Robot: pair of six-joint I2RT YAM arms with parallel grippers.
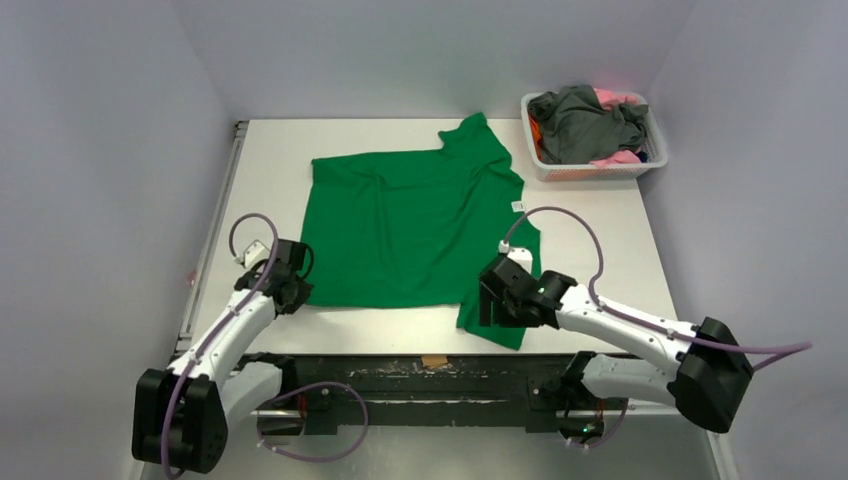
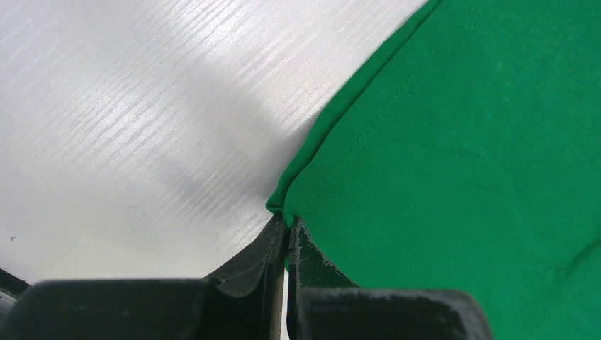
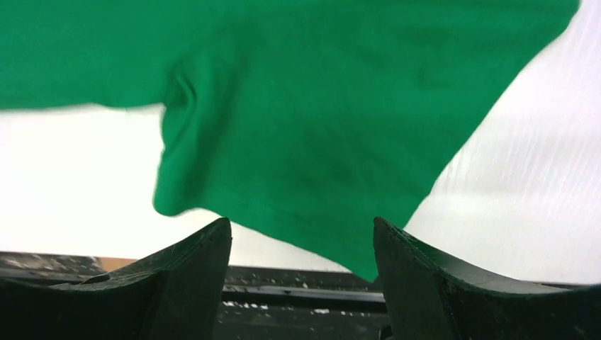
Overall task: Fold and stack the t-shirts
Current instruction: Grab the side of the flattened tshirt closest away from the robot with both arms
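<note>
A bright green t-shirt [image 1: 415, 225] lies spread on the white table. My left gripper [image 1: 297, 292] is shut on its near left hem corner; in the left wrist view the fingers [image 2: 287, 230] pinch the green t-shirt's corner [image 2: 282, 205]. My right gripper [image 1: 492, 300] is open over the near right sleeve [image 1: 495, 320]; in the right wrist view the gripper [image 3: 301, 230] stands wide apart with the green sleeve [image 3: 319, 142] just beyond its fingertips, at the table's front edge. Dark grey [image 1: 580, 120], pink [image 1: 615, 98] and orange [image 1: 536, 135] t-shirts lie in the basket.
A white slatted basket [image 1: 590, 170] stands at the back right corner. A metal rail [image 1: 215, 230] runs along the table's left edge. A dark strip [image 1: 430, 365] runs along the front edge between the arm bases.
</note>
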